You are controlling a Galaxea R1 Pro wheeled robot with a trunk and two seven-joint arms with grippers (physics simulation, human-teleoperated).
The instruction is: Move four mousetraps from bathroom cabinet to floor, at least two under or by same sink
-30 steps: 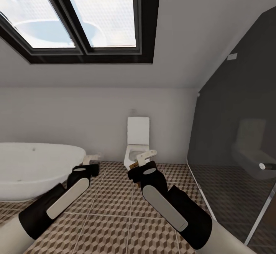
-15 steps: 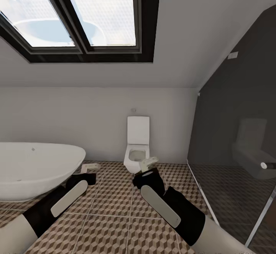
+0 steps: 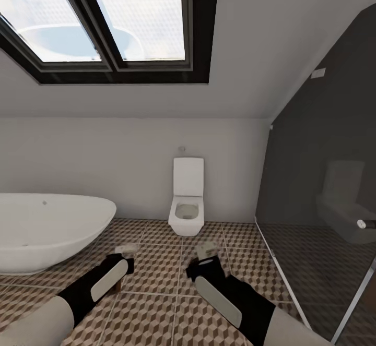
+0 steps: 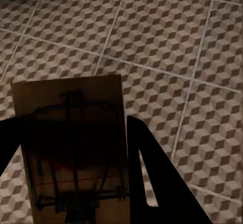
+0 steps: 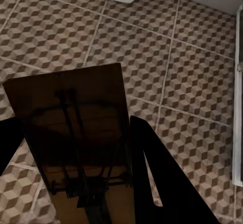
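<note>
Each gripper holds a mousetrap over the cube-patterned bathroom floor [image 3: 156,267]. In the left wrist view a dark brown mousetrap [image 4: 71,148] with wire parts sits between the black fingers [image 4: 152,183] of my left gripper [image 4: 71,125], which is shut on it. My right gripper [image 5: 71,122] is shut the same way on a second mousetrap [image 5: 71,138]. In the head view, the left gripper [image 3: 123,252] and right gripper [image 3: 207,252] hang low above the tiles, side by side. The cabinet and the sink are out of view.
A white bathtub [image 3: 47,226] stands at the left. A white toilet [image 3: 186,205] is against the back wall ahead. A dark glass shower wall [image 3: 324,205] runs along the right. Open tiled floor lies between them, and a skylight [image 3: 104,17] is overhead.
Both arms have dropped and drawn back toward me, bringing the two held mousetraps down closer to the floor tiles. The room has barely shifted.
</note>
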